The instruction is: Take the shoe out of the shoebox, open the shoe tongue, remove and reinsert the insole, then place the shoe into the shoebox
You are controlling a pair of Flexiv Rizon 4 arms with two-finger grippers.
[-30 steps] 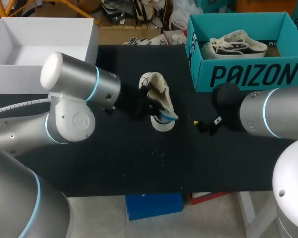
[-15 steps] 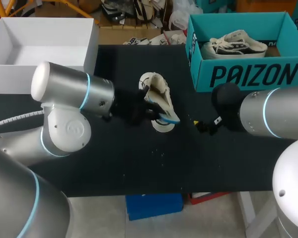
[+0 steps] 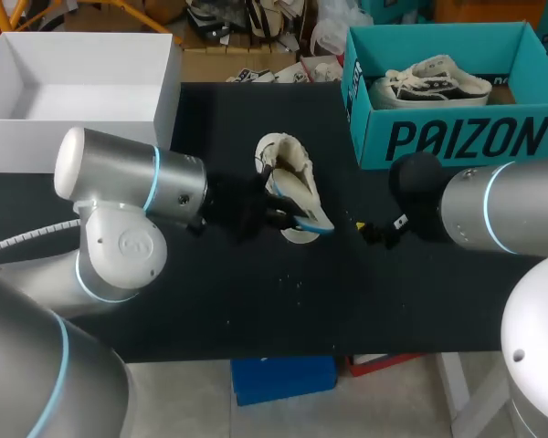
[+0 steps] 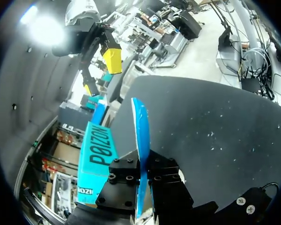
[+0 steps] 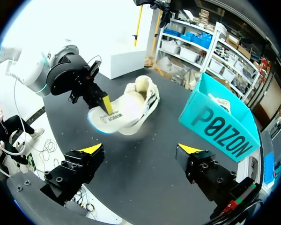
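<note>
A white shoe (image 3: 288, 173) stands on its sole mid-table, also plain in the right wrist view (image 5: 140, 96). Its insole (image 3: 309, 217), white on top and blue beneath, sticks out of the shoe's opening. My left gripper (image 3: 276, 215) is shut on the insole, whose blue edge (image 4: 141, 136) runs straight out between the black fingers (image 4: 124, 180). My right gripper (image 3: 376, 234) stands to the shoe's right, well above the table. It is wide open (image 5: 140, 150) with nothing between its yellow tips. The teal shoebox (image 3: 457, 137) stands at the back right.
A second shoe (image 3: 434, 82) lies inside the teal shoebox. An open white box (image 3: 82, 91) sits at the back left. My left arm's thick elbow (image 3: 119, 182) hangs over the table's left part. Black table surface (image 3: 256, 292) stretches in front of the shoe.
My left gripper has drawn the insole a little further out of the shoe, toward the front right, and the left arm's elbow has swung left. The right arm has kept still.
</note>
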